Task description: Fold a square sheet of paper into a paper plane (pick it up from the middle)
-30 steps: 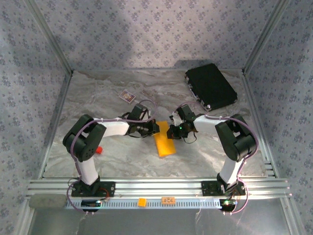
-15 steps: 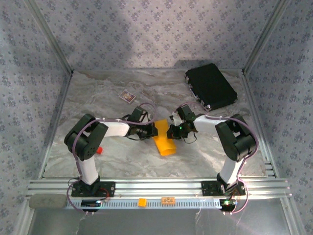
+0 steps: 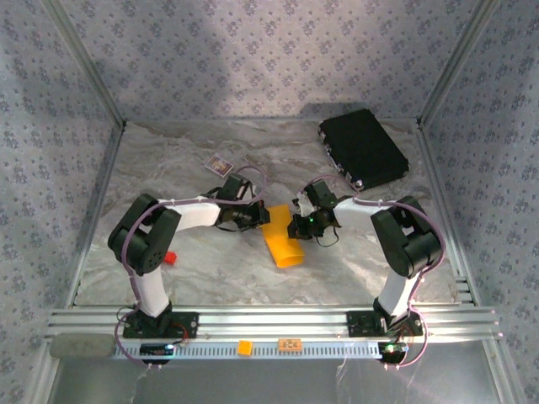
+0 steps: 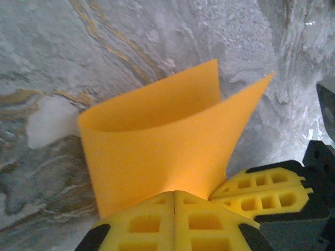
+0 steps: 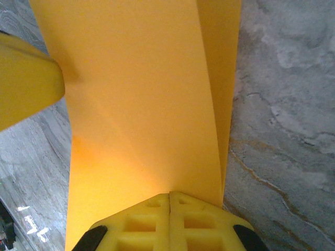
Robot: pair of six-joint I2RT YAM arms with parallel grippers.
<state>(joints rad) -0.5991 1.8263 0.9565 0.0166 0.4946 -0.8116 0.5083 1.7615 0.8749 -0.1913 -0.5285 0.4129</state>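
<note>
The square sheet of paper (image 3: 282, 240) is orange-yellow and bent over on itself into a loose, open loop, lying mid-table between the arms. In the left wrist view the sheet (image 4: 157, 141) curls round at its left side, and my left gripper (image 4: 174, 193) is shut on its near edge. The right wrist view has the doubled sheet (image 5: 141, 104) running away from my right gripper (image 5: 169, 194), which is shut on its end. From above, the left gripper (image 3: 257, 217) and right gripper (image 3: 295, 225) pinch the sheet's far end from either side.
A black case (image 3: 363, 148) lies at the back right. A small card (image 3: 219, 165) sits at the back, left of centre. A small red block (image 3: 169, 257) lies by the left arm's base. A tiny orange tag (image 3: 244, 346) rests on the front rail (image 3: 269, 324).
The sheet was already bent over into a loop and has changed little. My left gripper has drawn slightly back and to the left with its edge. The right arm has hardly moved.
</note>
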